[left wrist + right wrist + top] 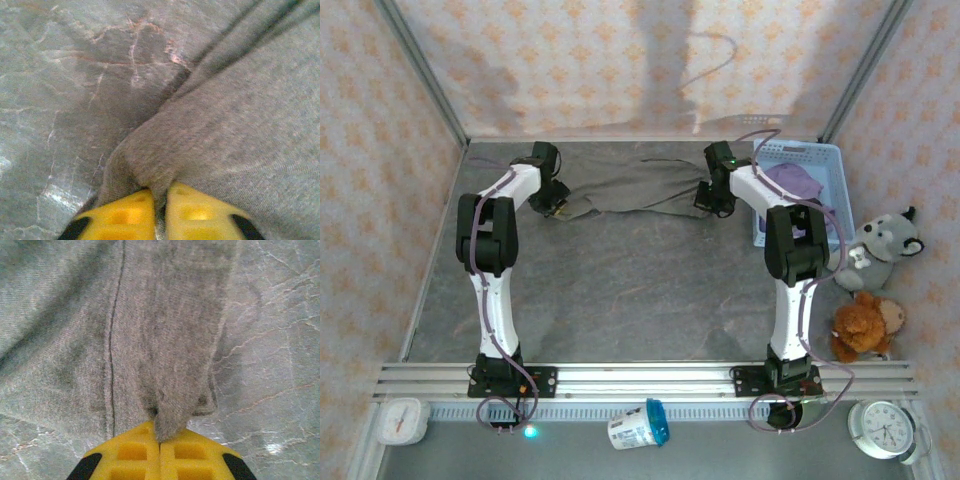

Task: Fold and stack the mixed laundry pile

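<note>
Olive-grey garment (635,187) lies spread along the far side of the table (620,290); left gripper (160,195) and right gripper (160,437) each pinch 1 end. We judge it soft, light and floppy, so corners suit gripping.

Overhead view from above and behind, wrist views close-up looking down, all sharing olive-grey garment (630,188)

— Where are your arms?
— Both stretch far forward, elbows raised. Your left gripper (557,200) sits at the olive-grey garment's (630,190) left end, and your right gripper (713,200) at its right end.
— The jaws?
— Both pairs are pinched tight on its cloth.
</note>
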You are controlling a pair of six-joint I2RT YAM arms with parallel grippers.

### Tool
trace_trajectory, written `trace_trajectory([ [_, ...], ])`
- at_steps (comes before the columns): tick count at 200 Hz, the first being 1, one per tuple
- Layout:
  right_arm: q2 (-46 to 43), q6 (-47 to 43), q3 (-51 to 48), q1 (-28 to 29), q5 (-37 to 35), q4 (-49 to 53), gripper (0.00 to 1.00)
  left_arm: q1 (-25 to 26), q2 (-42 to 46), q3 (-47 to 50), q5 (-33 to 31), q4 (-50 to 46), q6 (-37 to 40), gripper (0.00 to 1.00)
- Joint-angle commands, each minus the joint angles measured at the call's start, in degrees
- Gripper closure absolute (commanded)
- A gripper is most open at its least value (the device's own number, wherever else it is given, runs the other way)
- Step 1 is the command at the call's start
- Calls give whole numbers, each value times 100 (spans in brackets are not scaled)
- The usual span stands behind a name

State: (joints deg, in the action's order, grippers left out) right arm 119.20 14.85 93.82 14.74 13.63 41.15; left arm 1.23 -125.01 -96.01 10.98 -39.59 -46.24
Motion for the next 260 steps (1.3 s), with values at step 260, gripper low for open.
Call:
trace_trajectory([
  [260,-1475,-1181,-221,7,-1459,1603,100,-167,850,-833,-1627,-996,2290,100],
])
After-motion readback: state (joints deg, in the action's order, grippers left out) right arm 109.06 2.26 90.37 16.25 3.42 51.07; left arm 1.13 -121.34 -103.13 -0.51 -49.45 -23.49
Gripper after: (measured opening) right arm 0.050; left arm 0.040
